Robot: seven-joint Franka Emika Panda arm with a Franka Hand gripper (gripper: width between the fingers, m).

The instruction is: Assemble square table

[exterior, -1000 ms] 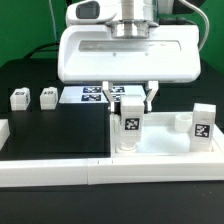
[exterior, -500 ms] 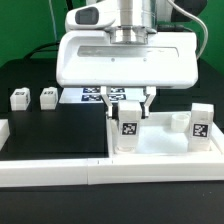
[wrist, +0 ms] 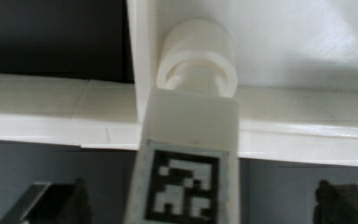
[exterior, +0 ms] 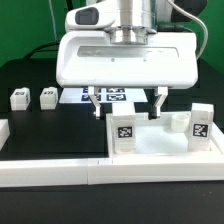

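Now | claw [exterior: 127,105] spread wide, empty | leg [exterior: 124,133] beneath upright, long axis vertical

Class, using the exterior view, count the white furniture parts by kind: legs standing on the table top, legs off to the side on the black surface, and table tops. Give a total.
Upright legs: 2
Loose legs: 2
Table top: 1
Total: 5
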